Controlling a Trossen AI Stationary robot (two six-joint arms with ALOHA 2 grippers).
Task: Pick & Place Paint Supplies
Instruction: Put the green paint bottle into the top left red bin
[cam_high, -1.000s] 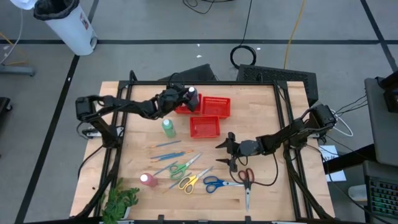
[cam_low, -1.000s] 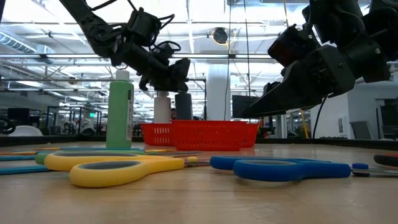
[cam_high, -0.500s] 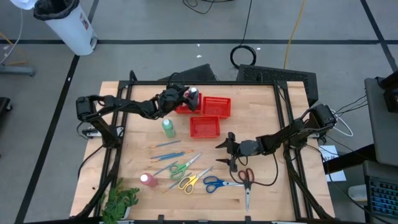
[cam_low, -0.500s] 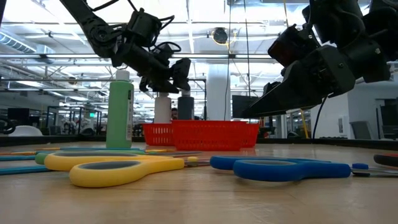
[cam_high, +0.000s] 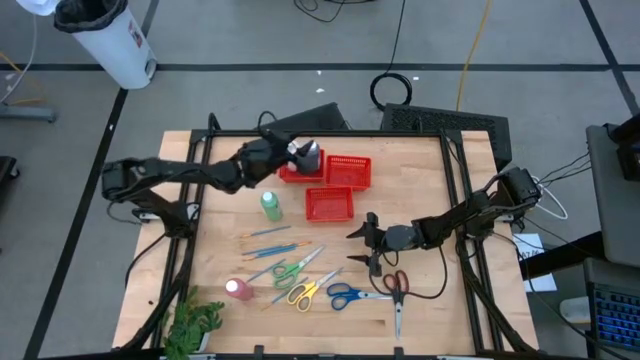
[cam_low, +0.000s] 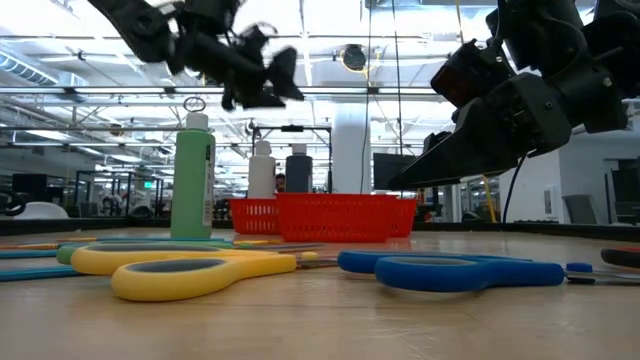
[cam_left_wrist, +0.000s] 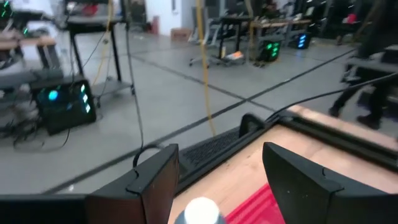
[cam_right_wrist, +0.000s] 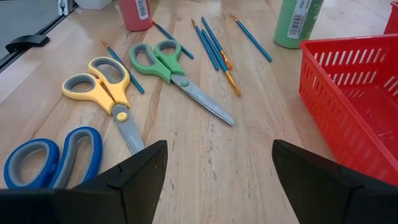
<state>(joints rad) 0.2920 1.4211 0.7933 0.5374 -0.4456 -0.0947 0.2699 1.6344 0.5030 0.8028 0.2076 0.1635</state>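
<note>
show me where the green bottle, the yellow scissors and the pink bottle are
green bottle (cam_high: 270, 206), high view, on its body.
yellow scissors (cam_right_wrist: 107, 78), right wrist view, on the handle loops.
pink bottle (cam_high: 236, 289), high view, on its top.

robotics lab, open concrete floor (cam_high: 250, 50), floor cables (cam_high: 395, 90), equipment racks (cam_left_wrist: 62, 106)

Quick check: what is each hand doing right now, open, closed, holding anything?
Left hand: open, empty, above the bottles in the red basket.
Right hand: open, empty, above the table beside the scissors.
</note>
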